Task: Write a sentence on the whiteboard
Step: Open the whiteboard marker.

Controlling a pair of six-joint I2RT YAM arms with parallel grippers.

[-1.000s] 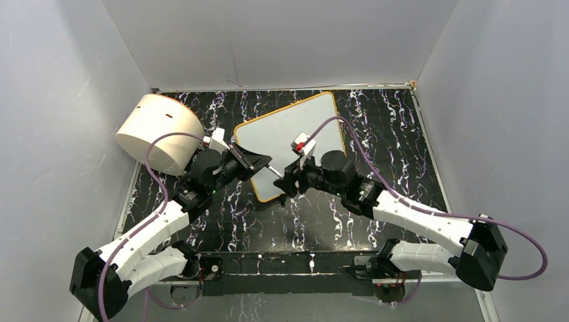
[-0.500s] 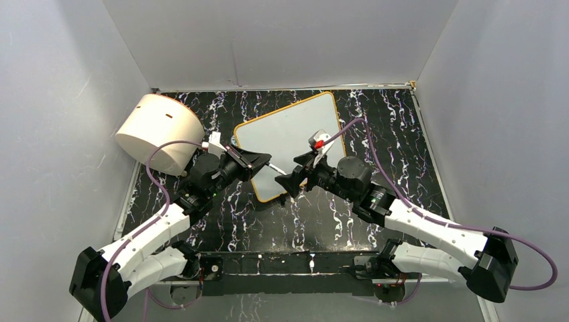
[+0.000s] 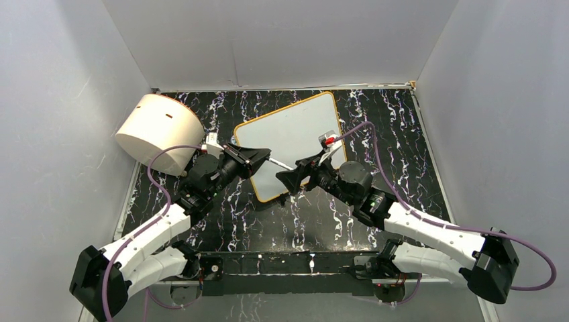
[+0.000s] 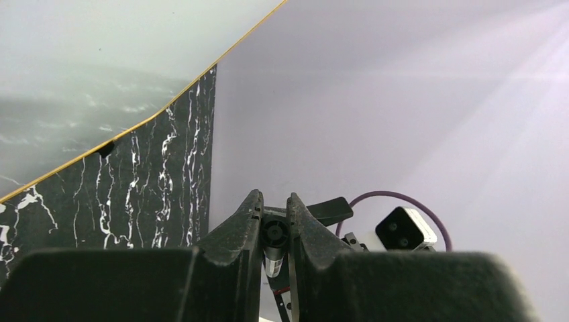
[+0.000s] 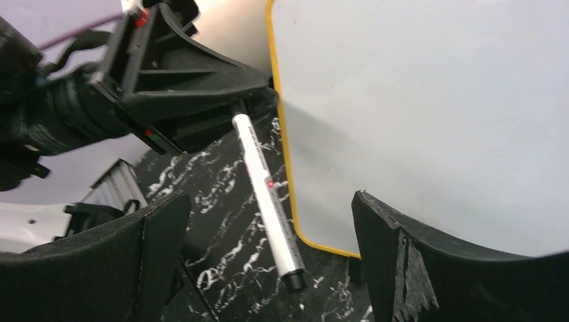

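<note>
My left gripper (image 3: 264, 155) clamps a marker (image 5: 267, 194) above the whiteboard (image 3: 295, 131), near the desk's (image 3: 402, 134) middle; my right gripper (image 3: 287, 180) gapes wide, empty, facing the marker's free end.

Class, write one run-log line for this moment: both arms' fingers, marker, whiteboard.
left fingers: shut on marker | right fingers: open, marker's free end between them, untouched | whiteboard: no writing visible

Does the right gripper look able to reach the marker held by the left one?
Probably yes: the right gripper stands open facing the marker, whose free end juts from the left gripper, nothing between.
</note>
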